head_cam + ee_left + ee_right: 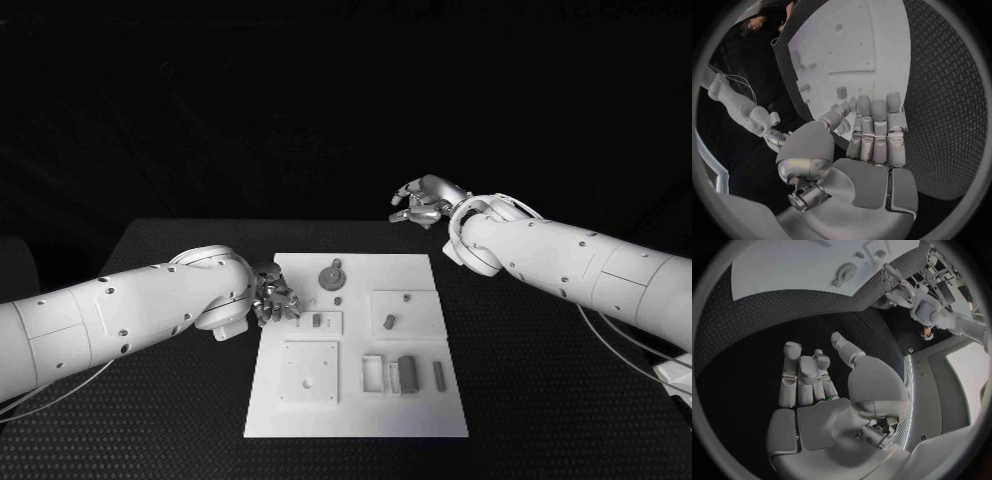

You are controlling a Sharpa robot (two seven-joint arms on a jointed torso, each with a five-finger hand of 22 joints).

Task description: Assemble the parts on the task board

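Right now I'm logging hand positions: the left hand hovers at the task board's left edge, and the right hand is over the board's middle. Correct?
Not quite. In the head view the left hand is at the task board's left edge, but the right hand is beyond the board's far edge, clear of it, holding nothing.

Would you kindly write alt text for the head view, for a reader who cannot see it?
A white task board lies on a black table with small grey parts on it. The left hand is at the board's left edge, most likely holding a small item; the right hand is raised beyond its far end.
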